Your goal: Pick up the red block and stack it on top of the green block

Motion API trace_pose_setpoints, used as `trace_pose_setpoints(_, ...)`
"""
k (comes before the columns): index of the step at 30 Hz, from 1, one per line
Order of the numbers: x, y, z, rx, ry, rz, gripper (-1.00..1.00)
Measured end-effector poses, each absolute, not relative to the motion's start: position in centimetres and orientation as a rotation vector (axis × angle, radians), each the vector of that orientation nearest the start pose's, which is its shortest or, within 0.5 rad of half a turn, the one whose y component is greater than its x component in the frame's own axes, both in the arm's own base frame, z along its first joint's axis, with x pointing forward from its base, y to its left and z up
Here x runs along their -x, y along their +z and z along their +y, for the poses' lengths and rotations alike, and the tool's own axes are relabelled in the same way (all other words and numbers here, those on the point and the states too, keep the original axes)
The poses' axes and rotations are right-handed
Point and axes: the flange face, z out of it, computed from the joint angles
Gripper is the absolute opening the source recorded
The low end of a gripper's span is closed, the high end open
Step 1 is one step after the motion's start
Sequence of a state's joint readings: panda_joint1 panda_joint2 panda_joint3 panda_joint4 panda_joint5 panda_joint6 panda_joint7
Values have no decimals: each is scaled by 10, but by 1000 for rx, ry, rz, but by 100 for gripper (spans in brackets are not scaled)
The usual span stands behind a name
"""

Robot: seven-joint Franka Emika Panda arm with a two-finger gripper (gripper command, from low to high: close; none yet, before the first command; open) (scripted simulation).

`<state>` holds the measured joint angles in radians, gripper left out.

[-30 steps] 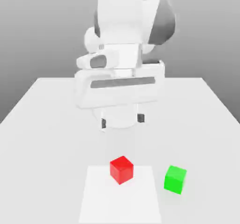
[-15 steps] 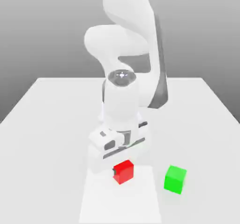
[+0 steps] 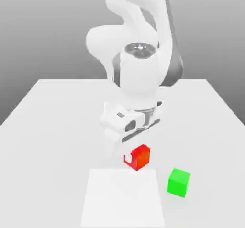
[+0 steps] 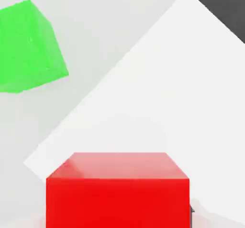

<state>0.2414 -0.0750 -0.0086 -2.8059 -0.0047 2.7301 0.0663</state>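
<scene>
Jaws: closed narrow on the red block (image 3: 139, 157), gripping it from two sides; the gripper (image 3: 135, 158) points down under the white arm (image 3: 139, 74).
Exterior view, red block: held at the tip of the hand, lifted off the desk (image 3: 48, 126), tilted so one corner faces the camera.
Exterior view, white sheet: a paler square patch (image 3: 122, 198) lies flat on the desk, at about 6 o'clock from the red block.
Exterior view, green block: the green block (image 3: 179, 182) rests on the desk at about 4 o'clock from the red block, near it but apart, just beside the patch's edge on the exterior view's right.
Exterior view, arm: it rises from the far middle of the desk and bends forward over the near half.
Hand view, red block: it sits close to the camera, its top face and one side showing, glossy.
Hand view, green block: it lies well apart from the red one, on the grey desk surface, at about 10 o'clock from it in this picture.
Hand view, white sheet: its pale corner spreads beneath and beyond the red block.
</scene>
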Motion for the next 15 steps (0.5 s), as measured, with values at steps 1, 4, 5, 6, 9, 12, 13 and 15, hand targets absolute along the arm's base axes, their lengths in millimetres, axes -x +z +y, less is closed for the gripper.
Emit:
trace_pose_setpoints(1,-367,232,105,3120,1,-377,-100)
trace_pose_setpoints(4,-367,241,154,3070,2,-668,-100)
trace_pose_setpoints(5,-368,235,158,3064,2,-693,-100)
trace_pose_setpoints(6,-368,227,161,3060,2,-709,-100)
trace_pose_setpoints(9,-369,196,160,3060,2,-711,-100)
trace_pose_setpoints(12,-369,186,160,3060,2,-711,100)
trace_pose_setpoints(13,-369,186,160,3060,2,-711,100)
trace_pose_setpoints(15,-369,186,160,3060,2,-711,100)
